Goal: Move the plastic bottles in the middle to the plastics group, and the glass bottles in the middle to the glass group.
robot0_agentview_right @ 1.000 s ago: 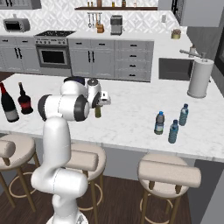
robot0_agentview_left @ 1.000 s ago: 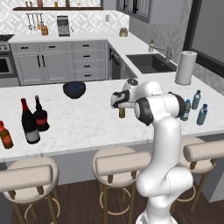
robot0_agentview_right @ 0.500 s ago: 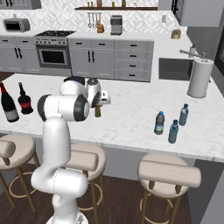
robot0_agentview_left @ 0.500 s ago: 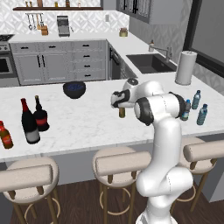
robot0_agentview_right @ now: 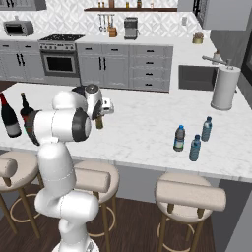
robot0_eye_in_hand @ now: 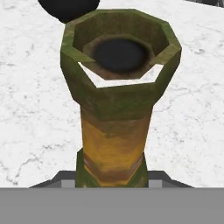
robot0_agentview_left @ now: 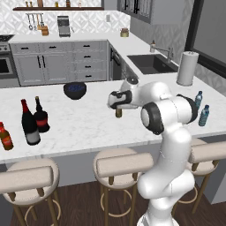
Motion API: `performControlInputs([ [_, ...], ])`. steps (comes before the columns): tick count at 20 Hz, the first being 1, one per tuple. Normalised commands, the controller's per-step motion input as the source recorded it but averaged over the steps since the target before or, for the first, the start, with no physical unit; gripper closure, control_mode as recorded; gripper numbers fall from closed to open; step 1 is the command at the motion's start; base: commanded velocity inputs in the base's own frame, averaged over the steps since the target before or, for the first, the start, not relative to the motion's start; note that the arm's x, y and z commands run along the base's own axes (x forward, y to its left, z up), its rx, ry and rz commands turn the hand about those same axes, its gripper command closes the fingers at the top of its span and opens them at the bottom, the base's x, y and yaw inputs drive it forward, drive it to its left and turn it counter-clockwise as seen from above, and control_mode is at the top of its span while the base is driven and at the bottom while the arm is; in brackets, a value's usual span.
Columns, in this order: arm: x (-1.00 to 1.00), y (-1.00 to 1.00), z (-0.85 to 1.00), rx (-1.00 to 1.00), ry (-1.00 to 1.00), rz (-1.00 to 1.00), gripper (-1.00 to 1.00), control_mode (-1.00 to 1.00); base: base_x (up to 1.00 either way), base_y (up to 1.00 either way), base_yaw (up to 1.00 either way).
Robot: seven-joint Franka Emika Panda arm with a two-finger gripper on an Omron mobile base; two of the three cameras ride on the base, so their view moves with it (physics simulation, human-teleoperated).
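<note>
Amber glass with an olive-green neck and a faceted, open mouth — the beer bottle (robot0_eye_in_hand: 114,109) stands upright near the middle of the white marble island countertop (robot0_agentview_left: 84,128), closer to its stool-side edge than its far edge. The gripper (robot0_agentview_left: 118,104) sits right over and around its upper part; the hand view looks straight down the neck, and the fingertips are visible on both sides, closed on it.

Judging by its look, the bottle is rigid, smooth and slippery, light for its height, and liable to topple or break if knocked. A hold low on the neck or at the shoulder, squarely across the round section, seems safest.

Toward the counter's left end stand the tall dark wine bottle (robot0_agentview_left: 29,123), the squat round-bellied bottle (robot0_agentview_left: 41,117) and a small orange-red bottle (robot0_agentview_left: 5,137). Three blue-tinted plastic water bottles (robot0_agentview_right: 179,138) cluster near the right end — thin-walled, likely light.
</note>
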Motion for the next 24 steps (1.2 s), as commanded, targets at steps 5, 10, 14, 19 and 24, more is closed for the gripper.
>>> performControlInputs([
  [5,-0.39,0.92,0.15,0.00,0.00,0.18,1.00,-1.00,0.00,0.00,0.00],
  [10,-0.12,0.89,0.16,0.00,0.04,0.18,1.00,-1.00,0.00,0.00,0.00],
  [14,-0.01,0.89,0.11,0.00,0.10,0.19,1.00,-1.00,0.00,0.00,0.00],
  [19,-0.15,0.91,0.00,0.00,0.01,0.20,1.00,-1.00,0.00,0.00,0.00],
  [24,-0.39,0.75,-0.01,0.00,0.00,0.24,1.00,-1.00,0.00,0.00,0.00],
])
